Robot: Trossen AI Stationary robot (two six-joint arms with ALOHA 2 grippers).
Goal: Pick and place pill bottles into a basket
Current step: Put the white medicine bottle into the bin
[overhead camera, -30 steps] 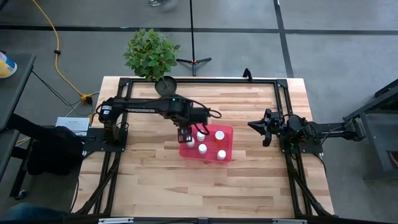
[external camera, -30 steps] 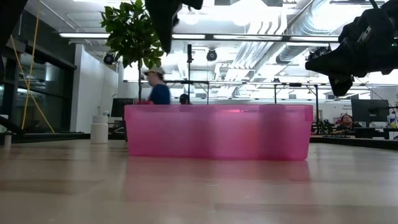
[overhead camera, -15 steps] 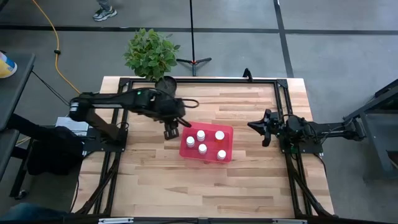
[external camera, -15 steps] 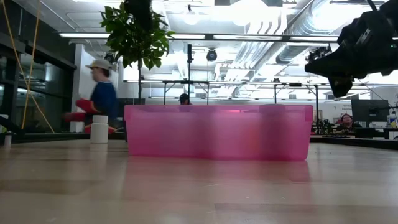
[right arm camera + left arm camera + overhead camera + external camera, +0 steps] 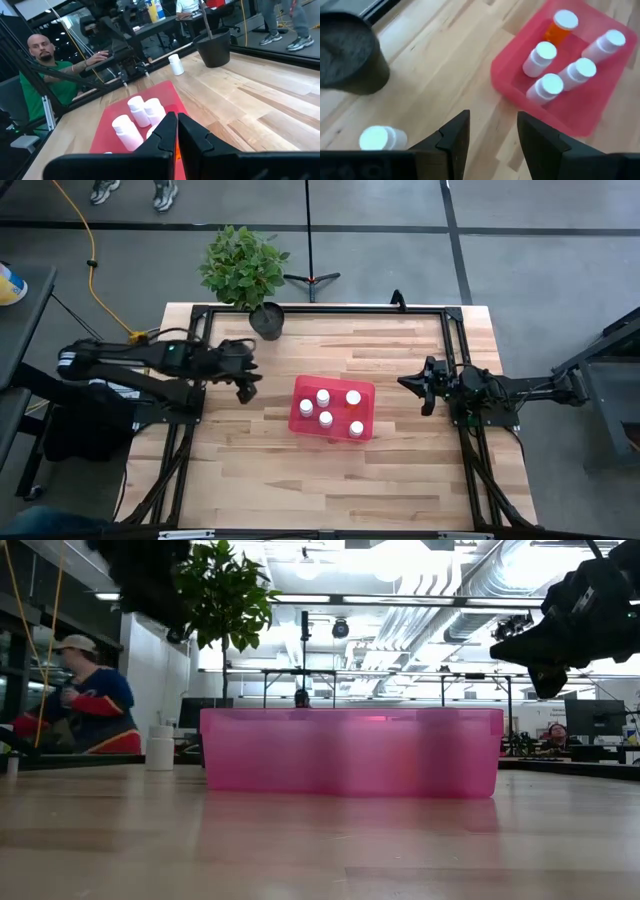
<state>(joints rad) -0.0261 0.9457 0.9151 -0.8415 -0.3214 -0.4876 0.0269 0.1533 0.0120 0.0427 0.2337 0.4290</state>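
Note:
The red-pink basket (image 5: 333, 409) stands on the table's middle and shows in the low view (image 5: 350, 752). Several white-capped pill bottles (image 5: 326, 418) are inside it, one with an orange body (image 5: 554, 31). One more white bottle (image 5: 382, 138) stands on the table beside the dark plant pot (image 5: 347, 55); it also shows in the low view (image 5: 159, 748). My left gripper (image 5: 243, 386) is open and empty, left of the basket and above the table (image 5: 492, 145). My right gripper (image 5: 423, 386) is shut and empty, held above the table right of the basket (image 5: 177, 131).
The plant pot (image 5: 266, 320) with a green plant stands at the table's far edge, left of centre. Bare wood lies before the basket toward the near edge (image 5: 330, 480). People show in the room beyond the table (image 5: 85, 700) (image 5: 47, 75).
My left gripper has drawn back from over the basket's left end toward the table's left edge, and is now clear of the basket. The bottles in the basket have kept their places. A person in the room behind has walked across.

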